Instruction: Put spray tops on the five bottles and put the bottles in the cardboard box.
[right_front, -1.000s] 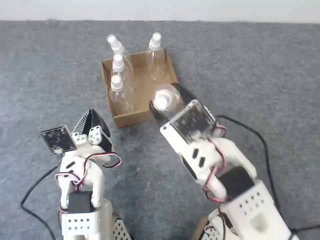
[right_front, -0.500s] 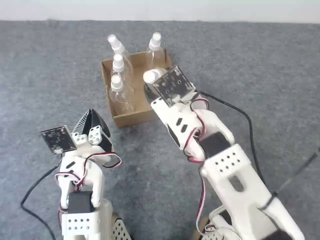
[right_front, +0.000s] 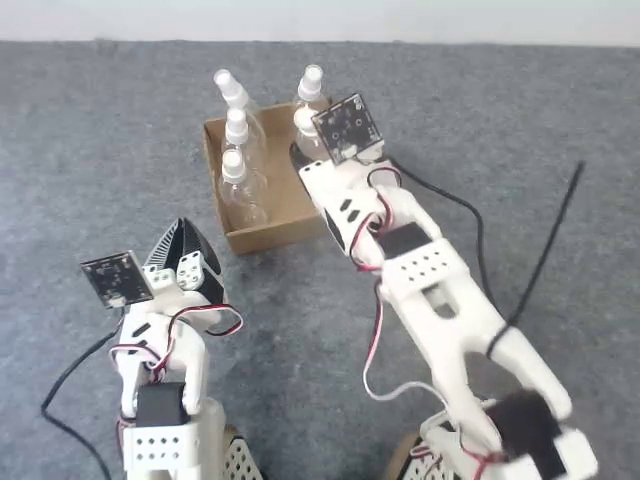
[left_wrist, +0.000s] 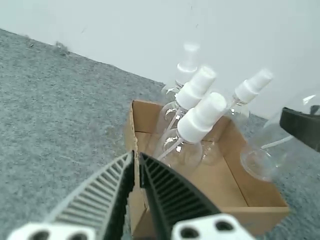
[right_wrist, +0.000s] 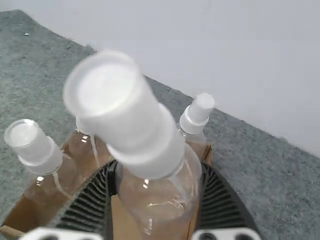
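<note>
Right gripper (right_wrist: 156, 172) clamps fifth bottle (right_wrist: 131, 125) over cardboard box (right_front: 262, 233), right side; next, probably lower, release; left gripper (left_wrist: 136, 157) pressed together.

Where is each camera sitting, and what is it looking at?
High view: above the table, looking down; left arm, right arm and cardboard box show.
Left wrist view: on the left arm, facing the box; left gripper shows, shut.
Right wrist view: on the right arm, facing the box; right gripper clamps the held bottle.
Shared: both wrist views see the box's standing bottles.
</note>
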